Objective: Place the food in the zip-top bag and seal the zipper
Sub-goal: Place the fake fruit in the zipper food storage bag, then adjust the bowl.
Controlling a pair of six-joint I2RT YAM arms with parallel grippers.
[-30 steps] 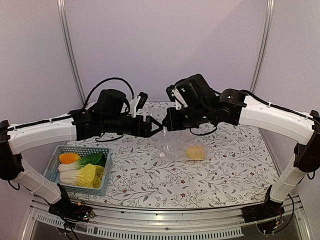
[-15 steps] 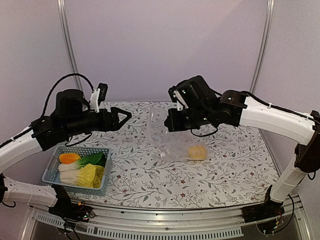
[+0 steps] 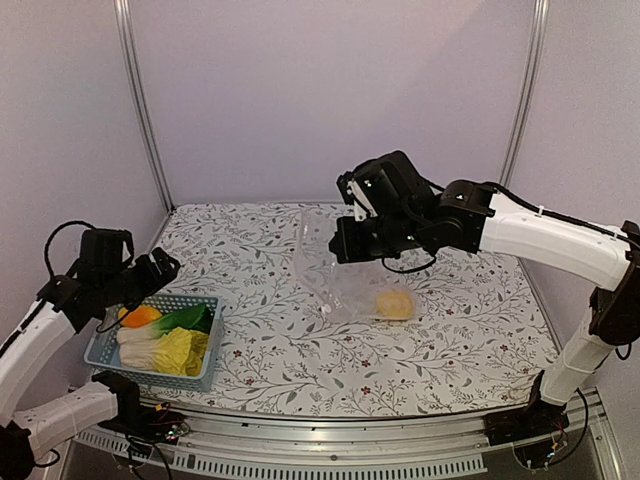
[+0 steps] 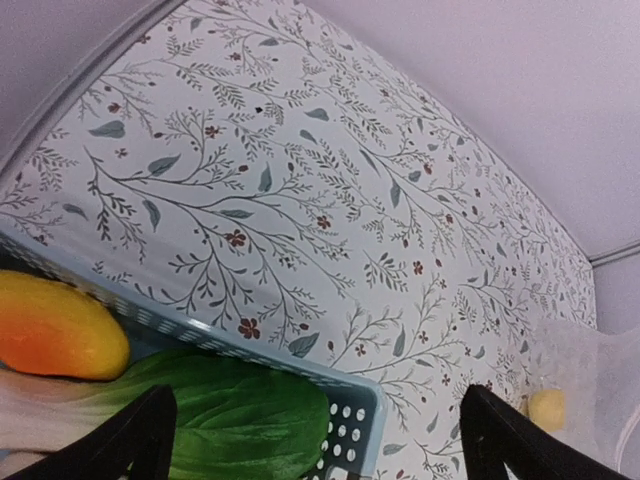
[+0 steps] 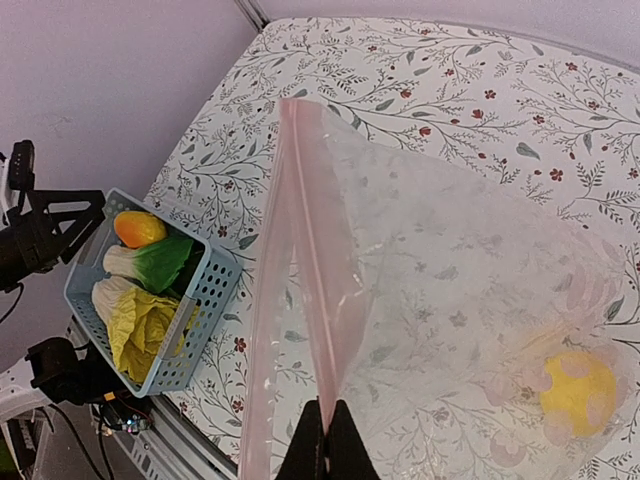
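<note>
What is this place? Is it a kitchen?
Probably a robot test booth, not a kitchen: two robot arms fixed to a flowery table, bare walls with metal posts, and toy vegetables in a blue basket.

Soft, even, faintly lavender light fills all 3 views, and nothing is blown out or murky. In the top external view the blue basket (image 3: 150, 335) throws only a faint, soft-edged shadow toward 6 o'clock. The zip-top bag (image 5: 430, 290) shows a mild milky sheen with no hard glare. In the left wrist view the floral tablecloth (image 4: 300, 200) has an edge that bows from 12 to 3 o'clock. There the left gripper (image 4: 320, 445) shows its fingers (image 4: 140, 440) black and slightly soft. The right gripper (image 5: 325, 445) is a dark silhouette at 6 o'clock.
</note>
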